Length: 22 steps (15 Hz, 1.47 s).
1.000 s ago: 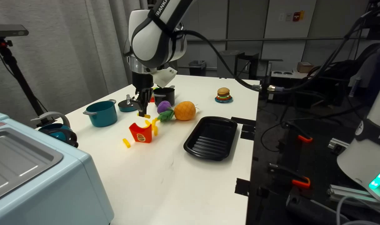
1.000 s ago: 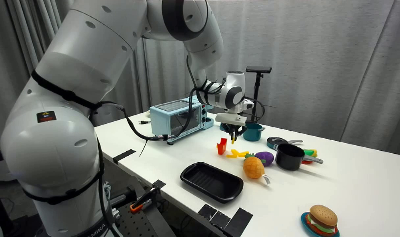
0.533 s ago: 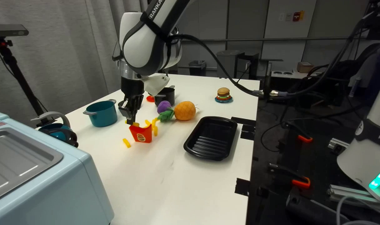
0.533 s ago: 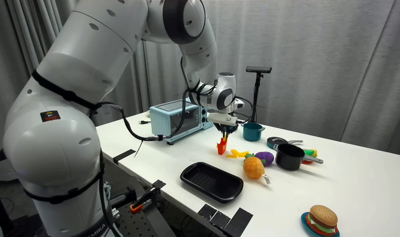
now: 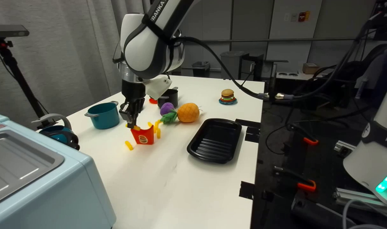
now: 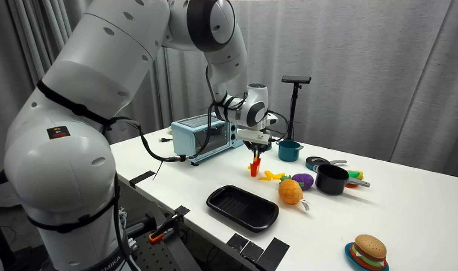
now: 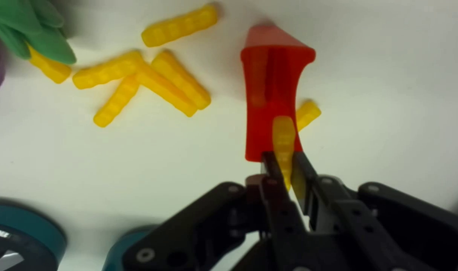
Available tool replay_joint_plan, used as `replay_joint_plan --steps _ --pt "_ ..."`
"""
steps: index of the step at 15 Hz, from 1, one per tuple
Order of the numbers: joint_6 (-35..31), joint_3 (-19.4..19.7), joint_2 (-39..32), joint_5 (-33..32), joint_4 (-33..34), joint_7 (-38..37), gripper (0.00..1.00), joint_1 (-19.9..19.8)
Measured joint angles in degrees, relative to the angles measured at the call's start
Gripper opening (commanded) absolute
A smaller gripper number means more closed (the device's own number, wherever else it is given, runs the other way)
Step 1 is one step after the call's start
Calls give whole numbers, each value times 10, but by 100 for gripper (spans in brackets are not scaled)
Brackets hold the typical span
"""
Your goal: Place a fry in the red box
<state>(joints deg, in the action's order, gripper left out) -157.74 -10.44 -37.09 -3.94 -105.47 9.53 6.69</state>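
Fry [image 7: 283, 133] gripped in the pincer [image 7: 283, 157]; red box [image 7: 275, 98] just beneath. Pickup done; insertion unconfirmed; release judged outstanding.

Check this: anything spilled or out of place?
Loose yellow fries lie scattered on the table, on two sides of the red box; looks like a spill, though possibly just the task setup.

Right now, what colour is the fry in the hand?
Yellow; the held fry shows best in the wrist view.
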Motion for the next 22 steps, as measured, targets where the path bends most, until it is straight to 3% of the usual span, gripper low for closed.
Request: replay_joint_plan --steps 1,2,3,5,12,22 --pt "0 0 0 0 0 0 4 0" --pt "0 0 0 0 0 0 16 0" --pt "0 0 0 0 0 0 40 0" --pt "0 0 0 0 -1 0 45 0" --pt "0 0 4 0 -1 0 98 -2" --pt "0 -3 26 10 -15 1 100 -5"
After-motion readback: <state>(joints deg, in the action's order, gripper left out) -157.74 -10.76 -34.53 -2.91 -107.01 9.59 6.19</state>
